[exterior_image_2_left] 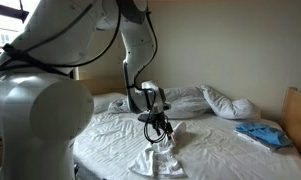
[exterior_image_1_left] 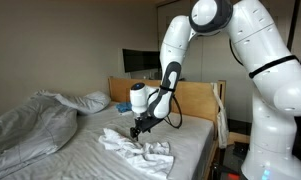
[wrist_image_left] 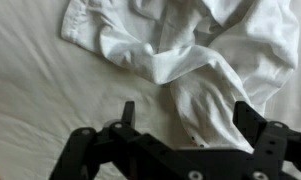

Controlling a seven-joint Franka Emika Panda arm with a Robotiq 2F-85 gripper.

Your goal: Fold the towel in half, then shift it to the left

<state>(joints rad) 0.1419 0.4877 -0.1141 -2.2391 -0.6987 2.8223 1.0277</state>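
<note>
Soft indoor light, slightly blurry, low-resolution

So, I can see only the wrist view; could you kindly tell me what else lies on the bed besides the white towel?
Observer: A crumpled blue cloth lies by the wooden headboard, well apart from the towel.
Operator: Thanks. How does the gripper stand over the towel?
Observer: In an exterior view the gripper hangs just above the towel's raised middle; I cannot tell whether they touch.
Operator: Is any bedding nearby?
Observer: A rumpled duvet is heaped to one side, apart from the towel.
</note>
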